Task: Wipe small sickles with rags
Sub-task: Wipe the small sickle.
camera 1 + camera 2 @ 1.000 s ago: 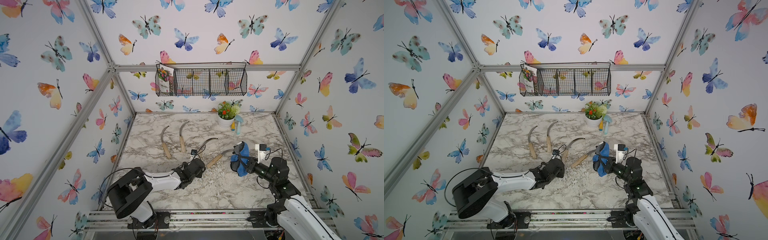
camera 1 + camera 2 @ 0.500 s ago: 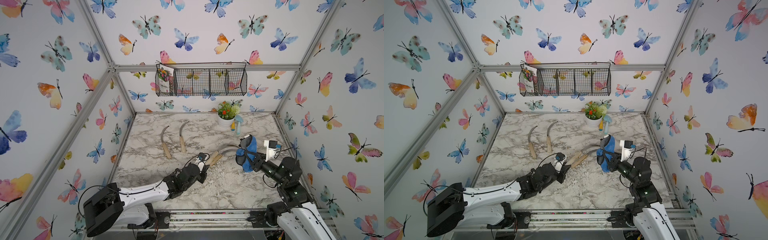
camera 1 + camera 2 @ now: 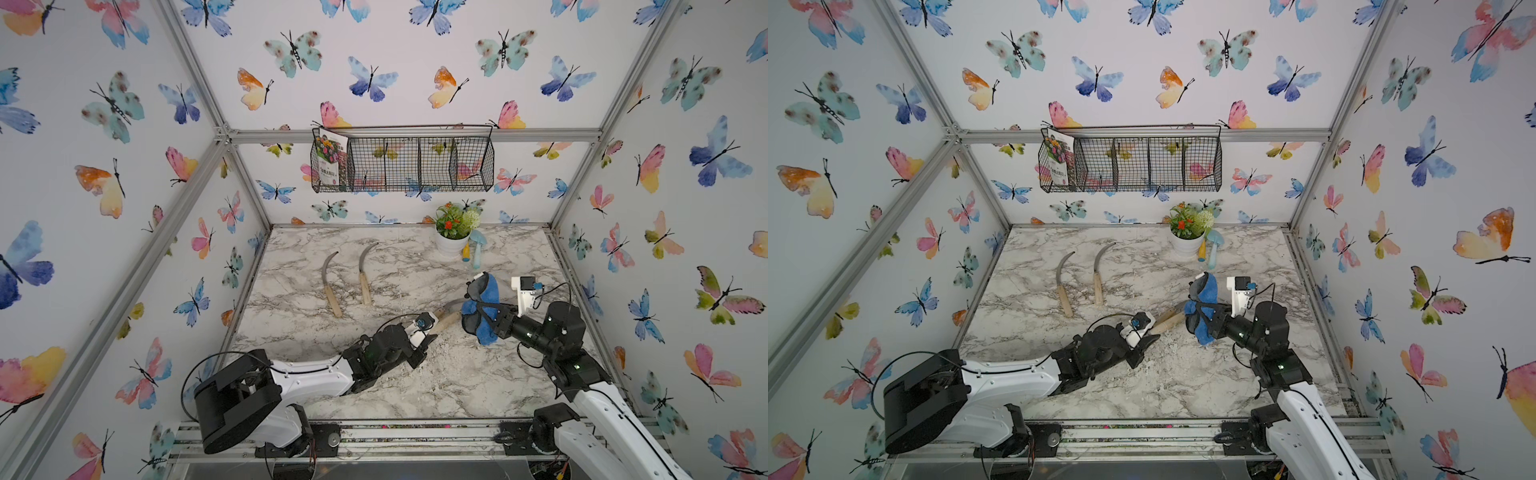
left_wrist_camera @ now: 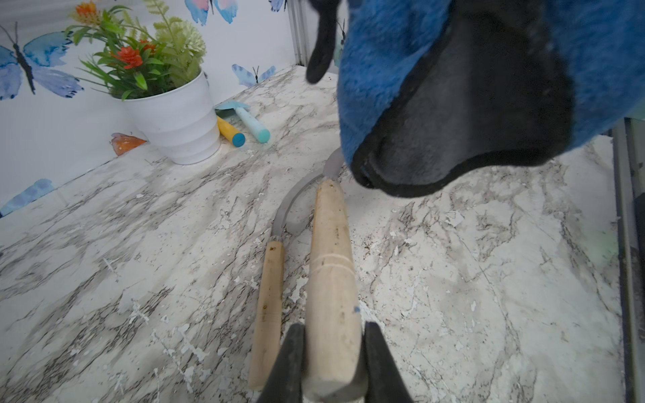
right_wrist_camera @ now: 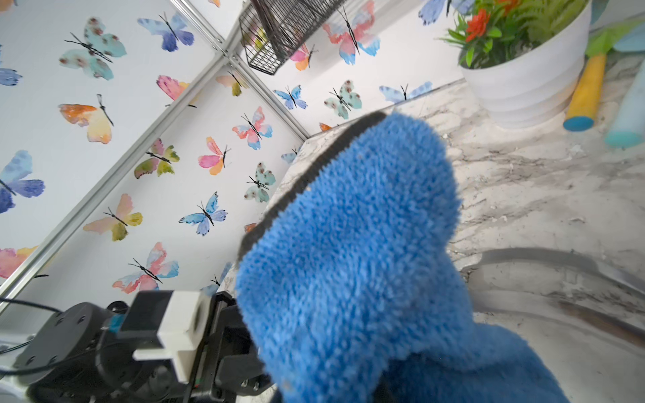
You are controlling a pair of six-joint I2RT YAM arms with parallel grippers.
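My left gripper [image 4: 332, 331] is shut on the pale wooden handle of one small sickle [image 4: 331, 265], held well above the marble table [image 3: 374, 386]. Its blade runs under the blue rag [image 4: 384, 69] with a dark grey piece. That rag [image 3: 482, 309] hangs from my right gripper [image 3: 486, 313], which is shut on it, and it hides the fingers in the right wrist view. Another sickle [image 4: 268, 303] lies on the table beside the held one. Two more sickles [image 3: 330, 286] [image 3: 364, 276] lie side by side at the back left, seen in both top views.
A white flower pot [image 3: 451, 247] stands at the back right with a light-blue trowel [image 3: 478, 249] leaning beside it. A wire basket [image 3: 401, 164] hangs on the back wall. Pale crumbs are scattered over the table's front half.
My left arm has swung right and higher with the sickle, bringing its blade up to the rag. The right gripper with the rag rose slightly.
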